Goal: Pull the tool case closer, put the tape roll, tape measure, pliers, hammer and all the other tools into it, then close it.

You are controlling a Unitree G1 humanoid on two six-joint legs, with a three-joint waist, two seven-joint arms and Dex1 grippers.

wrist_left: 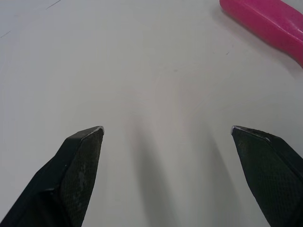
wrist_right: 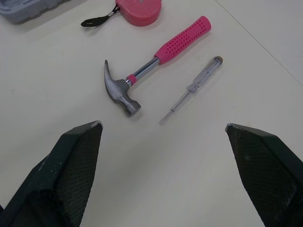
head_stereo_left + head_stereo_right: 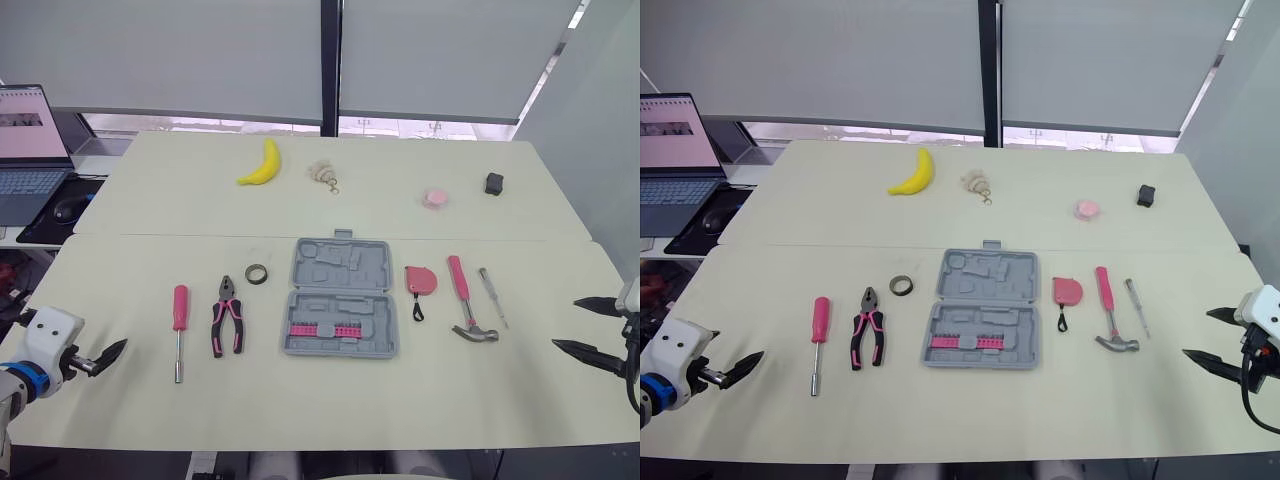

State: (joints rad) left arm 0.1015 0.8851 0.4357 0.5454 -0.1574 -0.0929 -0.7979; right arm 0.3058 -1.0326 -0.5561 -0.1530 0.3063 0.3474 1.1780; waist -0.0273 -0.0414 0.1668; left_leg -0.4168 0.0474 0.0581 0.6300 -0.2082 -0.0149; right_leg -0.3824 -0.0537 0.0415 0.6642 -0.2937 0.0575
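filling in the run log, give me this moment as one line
tool case: open flat on table | hammer: right of case | left gripper: open, empty | right gripper: open, empty | step: case not pulled yet

You have the tool case (image 3: 341,297) open on the table (image 3: 400,420). Left of it: tape roll (image 3: 257,272), pliers (image 3: 227,316), screwdriver (image 3: 179,318). Right of it: tape measure (image 3: 421,281), hammer (image 3: 464,299), then what looks like a test pen (image 3: 492,296).

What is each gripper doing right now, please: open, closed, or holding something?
Left gripper: open, holding nothing, near the screwdriver.
Right gripper: open, holding nothing, near the hammer.
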